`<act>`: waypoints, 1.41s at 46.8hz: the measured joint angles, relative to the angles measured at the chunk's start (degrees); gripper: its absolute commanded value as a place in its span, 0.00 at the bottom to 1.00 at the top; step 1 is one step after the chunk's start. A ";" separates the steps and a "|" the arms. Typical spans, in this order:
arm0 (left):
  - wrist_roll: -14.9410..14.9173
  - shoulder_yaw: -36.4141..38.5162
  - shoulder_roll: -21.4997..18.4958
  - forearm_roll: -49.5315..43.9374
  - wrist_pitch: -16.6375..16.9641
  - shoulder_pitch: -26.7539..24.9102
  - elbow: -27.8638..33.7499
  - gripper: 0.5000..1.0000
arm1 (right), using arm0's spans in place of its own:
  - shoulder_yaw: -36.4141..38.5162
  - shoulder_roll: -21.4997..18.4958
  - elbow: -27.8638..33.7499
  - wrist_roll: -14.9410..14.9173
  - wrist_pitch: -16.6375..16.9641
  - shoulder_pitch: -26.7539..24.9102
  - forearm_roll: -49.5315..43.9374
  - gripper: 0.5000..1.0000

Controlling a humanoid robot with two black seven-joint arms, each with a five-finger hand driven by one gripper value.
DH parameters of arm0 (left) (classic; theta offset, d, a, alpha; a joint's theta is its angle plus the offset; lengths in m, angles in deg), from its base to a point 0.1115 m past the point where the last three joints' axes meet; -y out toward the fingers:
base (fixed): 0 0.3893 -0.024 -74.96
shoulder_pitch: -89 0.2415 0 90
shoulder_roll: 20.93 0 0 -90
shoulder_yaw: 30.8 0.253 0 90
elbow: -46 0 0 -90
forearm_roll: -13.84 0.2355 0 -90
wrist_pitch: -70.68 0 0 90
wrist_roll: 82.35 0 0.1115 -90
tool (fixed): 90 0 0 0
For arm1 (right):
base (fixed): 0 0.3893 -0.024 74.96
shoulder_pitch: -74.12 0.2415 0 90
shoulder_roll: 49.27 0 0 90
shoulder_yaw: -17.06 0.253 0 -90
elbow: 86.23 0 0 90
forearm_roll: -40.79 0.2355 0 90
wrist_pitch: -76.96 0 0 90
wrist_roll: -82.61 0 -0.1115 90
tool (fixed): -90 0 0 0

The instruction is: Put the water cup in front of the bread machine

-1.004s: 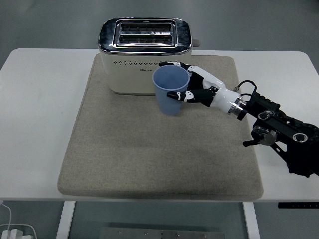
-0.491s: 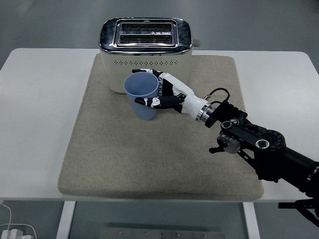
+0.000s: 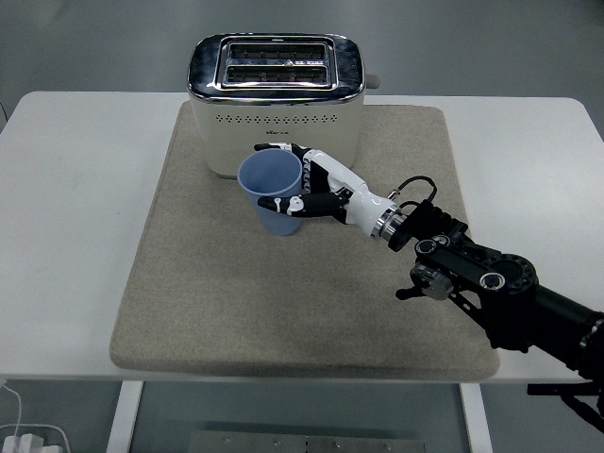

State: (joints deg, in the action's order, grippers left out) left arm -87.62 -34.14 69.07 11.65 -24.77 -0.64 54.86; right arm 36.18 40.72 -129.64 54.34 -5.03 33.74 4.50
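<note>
A light blue water cup (image 3: 272,192) stands upright on the beige mat (image 3: 189,283), just in front of the cream and chrome bread machine (image 3: 275,99). My right hand (image 3: 307,184) comes in from the lower right and its fingers are curled around the cup's right side, with the thumb on the near side. The cup's base looks level with the mat. The left arm does not show.
The mat covers most of the white table (image 3: 66,189). My black right forearm (image 3: 491,288) lies over the mat's right front part. White cables (image 3: 19,429) show below the table at the lower left.
My right hand has carried the cup to the left from the machine's right front toward its middle, then a little lower and nearer. The forearm has swung in over the mat.
</note>
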 measured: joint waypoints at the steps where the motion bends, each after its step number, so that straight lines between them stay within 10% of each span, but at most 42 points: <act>1: 0.00 0.00 0.00 0.00 0.00 0.00 -0.01 1.00 | 0.00 0.00 0.09 0.00 -0.01 -0.08 0.00 0.65; 21: 0.00 0.00 0.00 0.00 0.00 -0.03 0.00 1.00 | 0.04 0.00 0.17 -0.26 0.06 -0.69 0.44 0.83; 66: -0.01 0.00 0.00 0.00 0.00 -0.01 -0.01 1.00 | 0.07 0.00 -0.13 -0.46 4.10 -0.75 0.71 0.83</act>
State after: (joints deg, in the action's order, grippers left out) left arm -87.63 -34.14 69.07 11.64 -24.77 -0.65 54.85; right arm 36.24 40.73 -129.77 53.87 -0.93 32.99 5.21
